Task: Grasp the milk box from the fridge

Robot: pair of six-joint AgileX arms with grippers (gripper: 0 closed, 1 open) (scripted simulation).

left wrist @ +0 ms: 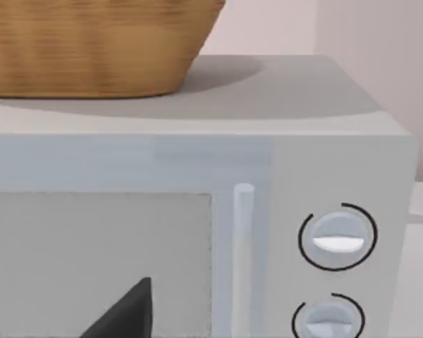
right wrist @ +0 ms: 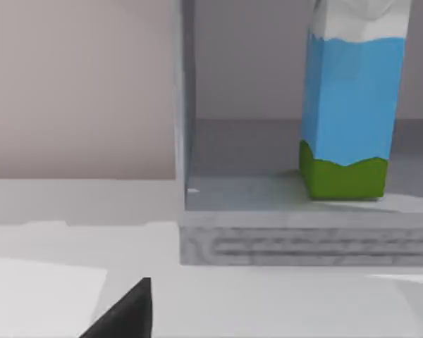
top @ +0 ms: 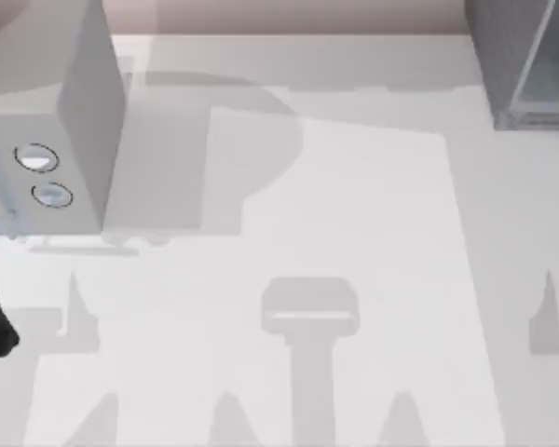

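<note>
Milk box (right wrist: 349, 116) upright inside fridge (right wrist: 303, 243); careless reach tips it. Right gripper state: can't tell.

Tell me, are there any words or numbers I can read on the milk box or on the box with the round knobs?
None.
The milk box: plain blue sides, green band, no print.
The grey box: its two dials have black arcs around them but no numbers.
The basket and fridge: no labels.
</note>
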